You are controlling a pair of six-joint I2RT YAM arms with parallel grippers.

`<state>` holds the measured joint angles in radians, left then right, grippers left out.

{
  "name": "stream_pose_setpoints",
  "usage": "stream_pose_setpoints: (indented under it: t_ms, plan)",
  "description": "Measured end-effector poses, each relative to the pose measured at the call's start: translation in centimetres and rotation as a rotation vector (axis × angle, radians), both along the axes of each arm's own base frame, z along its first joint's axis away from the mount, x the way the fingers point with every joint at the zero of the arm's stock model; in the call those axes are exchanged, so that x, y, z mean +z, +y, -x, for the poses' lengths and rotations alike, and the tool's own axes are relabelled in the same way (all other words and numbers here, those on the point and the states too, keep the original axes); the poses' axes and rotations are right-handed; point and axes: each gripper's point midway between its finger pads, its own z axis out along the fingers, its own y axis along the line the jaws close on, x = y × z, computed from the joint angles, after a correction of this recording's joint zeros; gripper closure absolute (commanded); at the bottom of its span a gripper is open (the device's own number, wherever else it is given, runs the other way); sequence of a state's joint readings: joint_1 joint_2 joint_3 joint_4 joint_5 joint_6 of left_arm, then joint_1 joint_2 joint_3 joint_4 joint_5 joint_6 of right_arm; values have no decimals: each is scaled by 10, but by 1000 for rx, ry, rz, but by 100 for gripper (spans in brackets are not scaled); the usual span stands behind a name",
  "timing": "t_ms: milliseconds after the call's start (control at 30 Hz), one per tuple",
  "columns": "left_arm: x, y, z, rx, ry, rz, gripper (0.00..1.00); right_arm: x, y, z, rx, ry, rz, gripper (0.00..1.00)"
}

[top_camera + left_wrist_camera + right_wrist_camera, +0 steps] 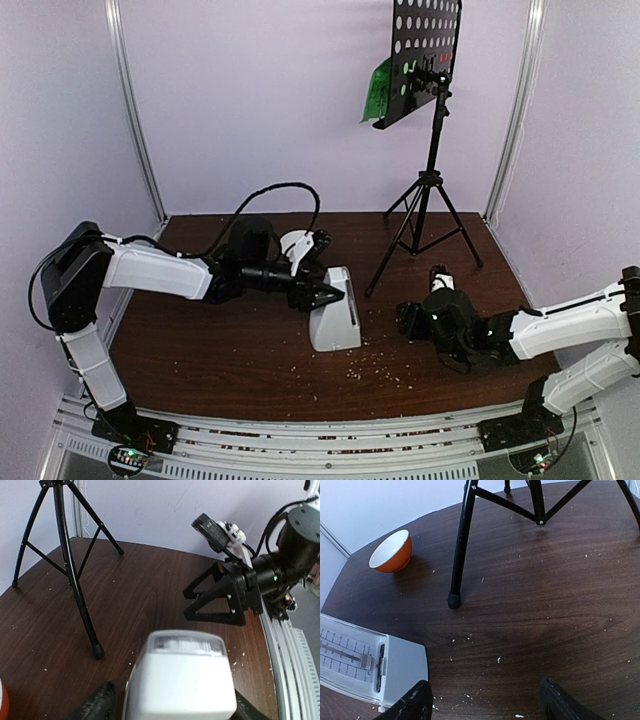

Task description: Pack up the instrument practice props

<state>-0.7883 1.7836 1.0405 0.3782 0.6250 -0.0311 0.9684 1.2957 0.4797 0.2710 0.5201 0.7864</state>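
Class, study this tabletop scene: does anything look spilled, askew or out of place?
Pale crumbs are scattered over the dark table, mostly in front of the white metronome, like a spill. The green sheet hangs crookedly off the left edge of the music stand.

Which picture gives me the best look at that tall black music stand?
The top external view: only there can you follow the music stand from its tripod feet up to the perforated desk, with a green sheet on it. Both wrist views catch just its lower legs.
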Motion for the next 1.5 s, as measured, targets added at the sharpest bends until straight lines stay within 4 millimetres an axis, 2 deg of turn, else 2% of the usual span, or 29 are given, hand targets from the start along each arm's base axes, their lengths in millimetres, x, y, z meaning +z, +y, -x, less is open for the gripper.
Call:
stream_pose_setpoints:
  t_ms: [133,200,533,700,800,867,1067,1167,1233,1300,1500]
  plan:
    - [-12,12,7,22,21,-28,15,-5,4,-8,29,26,-40,31]
    - [-11,21,12,45,14,-24,14,-9,10,-12,50,39,-46,32]
    - [46,53,18,189,-50,111,12,-42,57,-31,176,114,4,36]
    - [52,66,14,270,-25,126,11,-50,76,-33,233,127,28,36]
    - [53,74,14,310,2,133,11,-53,89,-27,273,131,32,36]
    - [56,77,14,331,18,138,11,-53,104,-22,309,129,33,36]
    - [62,86,14,383,64,143,11,-53,176,-1,462,122,1,36]
    - [60,93,13,422,88,123,11,-47,201,8,517,110,-28,31]
    - [58,100,12,461,105,102,10,-42,207,11,530,99,-41,27]
    - [56,111,10,515,116,76,9,-40,204,8,515,88,-35,25]
    - [48,141,6,677,127,-16,7,-34,171,5,425,57,25,18]
